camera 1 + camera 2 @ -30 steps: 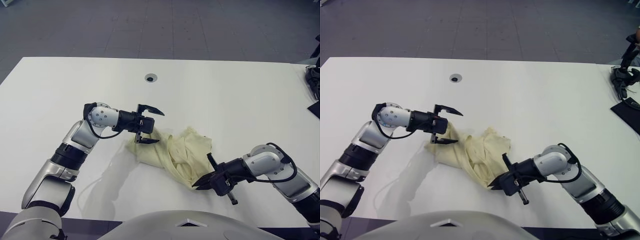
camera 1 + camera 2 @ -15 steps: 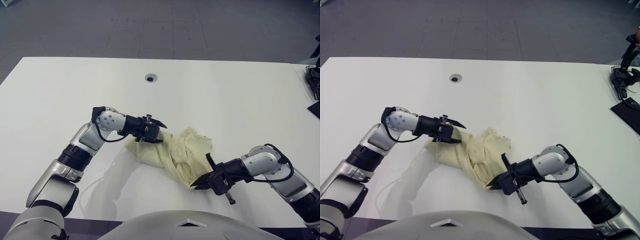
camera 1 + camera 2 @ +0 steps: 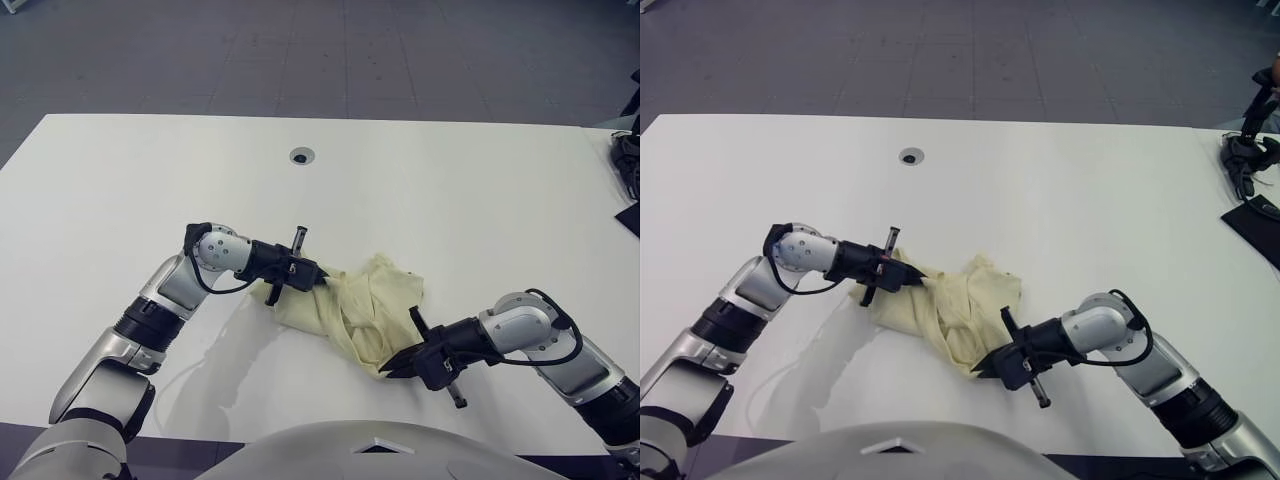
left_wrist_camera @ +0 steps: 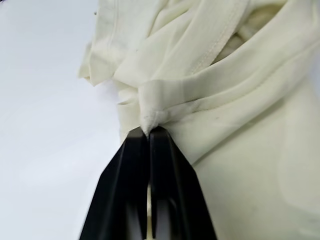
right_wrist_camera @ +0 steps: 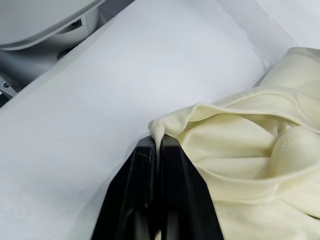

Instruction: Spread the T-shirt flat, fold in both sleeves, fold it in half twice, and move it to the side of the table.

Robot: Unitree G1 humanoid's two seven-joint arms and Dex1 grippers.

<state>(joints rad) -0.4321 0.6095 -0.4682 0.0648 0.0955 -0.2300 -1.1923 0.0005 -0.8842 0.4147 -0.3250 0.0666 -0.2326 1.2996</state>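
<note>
A pale yellow T-shirt (image 3: 350,305) lies crumpled on the white table (image 3: 450,200), near its front middle. My left gripper (image 3: 312,275) is at the shirt's left end, shut on a pinch of the fabric (image 4: 149,119). My right gripper (image 3: 392,366) is at the shirt's near right corner, shut on a fold of its edge (image 5: 159,129). Both grippers sit low at the table surface. The shirt is bunched in folds between them, and its sleeves cannot be made out.
A small round grommet hole (image 3: 301,155) sits in the table behind the shirt. Black gear (image 3: 1247,160) lies at the far right edge. White table surface stretches to the left and behind the shirt.
My left gripper was open above the shirt's left end; it has come down, rolled over and shut on the fabric. The right arm has barely moved, still holding its corner.
</note>
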